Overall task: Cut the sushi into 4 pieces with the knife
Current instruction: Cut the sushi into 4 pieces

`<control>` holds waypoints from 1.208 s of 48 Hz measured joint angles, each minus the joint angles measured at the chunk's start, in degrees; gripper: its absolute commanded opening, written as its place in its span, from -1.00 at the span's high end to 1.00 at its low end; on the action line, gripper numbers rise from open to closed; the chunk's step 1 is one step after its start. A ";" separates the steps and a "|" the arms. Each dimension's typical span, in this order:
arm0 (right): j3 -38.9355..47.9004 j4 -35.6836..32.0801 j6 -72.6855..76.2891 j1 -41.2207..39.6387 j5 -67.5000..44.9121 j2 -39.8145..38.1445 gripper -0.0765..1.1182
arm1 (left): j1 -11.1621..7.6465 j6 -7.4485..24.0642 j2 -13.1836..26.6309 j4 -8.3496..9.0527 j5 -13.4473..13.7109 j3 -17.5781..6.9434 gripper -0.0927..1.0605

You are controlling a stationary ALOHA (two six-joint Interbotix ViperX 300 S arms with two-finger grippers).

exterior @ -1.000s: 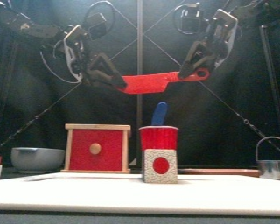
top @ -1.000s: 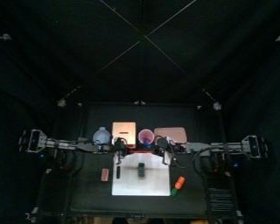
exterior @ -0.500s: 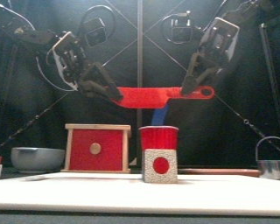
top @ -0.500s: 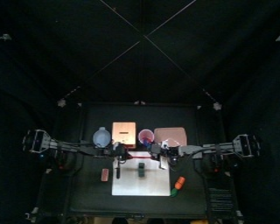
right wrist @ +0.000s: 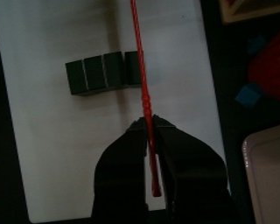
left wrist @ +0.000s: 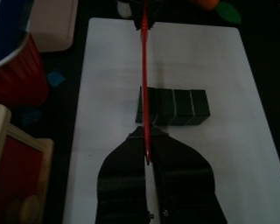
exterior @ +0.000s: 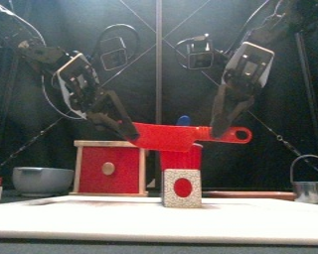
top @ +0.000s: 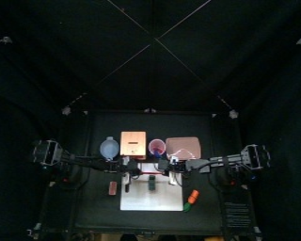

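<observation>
The red toy knife point(exterior: 182, 132) hangs level above the white cutting board point(top: 153, 191), held at both ends. My left gripper point(exterior: 132, 129) is shut on its blade end and my right gripper point(exterior: 218, 127) on its handle end. Under it lies the sushi roll point(exterior: 183, 187), seen end-on with a red centre, still in one row of dark blocks point(left wrist: 178, 105). A gap remains between blade and roll. In both wrist views the knife point(right wrist: 140, 79) shows edge-on, crossing near one end of the roll point(right wrist: 99, 73).
Behind the board stand a wooden box with a red drawer point(exterior: 111, 167), a blue-grey bowl point(exterior: 43, 180), a red cup point(exterior: 179, 157) with a blue knife, and a pink tray point(top: 182, 146). A metal pot point(exterior: 308, 185) is at right. Small toys point(top: 192, 197) lie beside the board.
Both arms have come down together, lowering the knife from well above the cup to just over the sushi roll. The blade has levelled out.
</observation>
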 measured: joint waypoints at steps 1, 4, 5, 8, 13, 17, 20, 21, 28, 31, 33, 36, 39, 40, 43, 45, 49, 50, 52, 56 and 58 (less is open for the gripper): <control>0.00 0.09 0.00 0.09 0.00 0.09 0.53 | -0.09 -0.09 0.18 0.00 0.00 0.00 0.36; 0.09 0.18 0.00 0.35 0.00 0.62 0.53 | -0.18 0.00 0.97 -0.18 -0.09 -0.18 0.36; 0.09 0.18 0.09 0.35 0.00 0.79 0.53 | -0.26 -0.09 1.23 -0.18 -0.09 -0.26 0.36; 0.09 0.18 0.09 0.44 -0.09 1.32 0.53 | -0.35 0.00 2.02 -0.26 0.00 -0.53 0.36; 0.09 0.62 0.09 0.70 0.09 1.85 0.53 | -0.44 -0.09 3.25 -0.26 -0.09 -1.05 0.36; 0.18 1.05 0.09 0.97 0.09 2.37 0.53 | -0.53 0.00 3.96 -0.35 0.00 -1.41 0.36; 0.26 1.23 0.09 1.05 0.09 2.81 0.53 | -0.62 0.00 4.57 -0.35 -0.09 -1.58 0.36; 0.18 1.23 0.09 1.05 0.18 2.99 0.53 | -0.53 0.00 4.75 -0.26 0.00 -1.67 0.36; 0.09 1.23 0.09 1.14 0.18 4.13 0.53 | -0.62 0.00 5.89 -0.26 0.09 -2.02 0.36; 0.00 1.32 0.09 1.32 0.18 4.31 0.53 | -0.62 0.00 5.98 -0.26 0.35 -2.20 0.36; -0.09 1.23 0.09 1.23 0.26 4.31 0.53 | -0.62 0.00 6.06 -0.35 0.53 -2.20 0.37; -0.18 1.23 0.09 1.32 0.26 4.31 0.53 | -0.62 0.00 6.15 -0.26 0.79 -2.37 0.37; -0.18 1.23 0.09 1.32 0.35 4.39 0.53 | -0.62 0.09 6.33 -0.35 1.23 -2.46 0.37; -0.18 1.23 0.09 1.41 0.35 4.39 0.53 | -0.62 0.00 6.33 -0.35 1.41 -2.55 0.37; -0.35 1.14 0.09 1.67 0.35 4.39 0.53 | -0.62 0.00 6.42 -0.26 2.11 -2.72 0.37; -0.35 1.14 0.09 1.85 0.44 4.39 0.53 | -0.62 0.09 6.42 -0.26 2.72 -2.99 0.37; -0.44 1.05 0.09 1.93 0.44 4.48 0.53 | -0.70 0.00 6.50 -0.35 3.69 -3.34 0.37; -0.44 1.05 0.09 2.02 0.44 4.48 0.53 | -0.70 0.00 6.50 -0.26 3.87 -3.43 0.37; -0.53 1.14 0.09 2.11 0.53 4.57 0.53 | -0.79 0.09 6.59 -0.35 4.22 -3.60 0.37; -0.62 1.14 0.09 2.29 0.53 4.57 0.53 | -1.05 0.09 6.59 -0.26 4.92 -3.87 0.37; -0.70 1.14 0.18 2.37 0.53 4.66 0.53 | -1.14 0.00 6.68 -0.26 5.36 -4.04 0.37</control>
